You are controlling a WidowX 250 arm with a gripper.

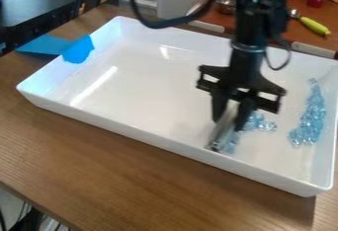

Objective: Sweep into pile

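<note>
The black gripper (231, 115) hangs down over the front right part of a white tray (158, 96), shut on a narrow grey sweeping tool (224, 127). The tool's lower end is close to the tray's near wall. Light blue clear beads (260, 123) lie just right of the tool and partly behind the gripper, with a few more around its lower end. A second, longer band of blue beads (310, 121) stretches along the tray's right side, apart from the first group.
High white walls surround the work area on a wooden table (99, 161). Blue tape (78, 50) covers part of the tray's left wall. Behind the tray are a metal bowl (226, 2) and a yellow-green handled utensil (314, 25).
</note>
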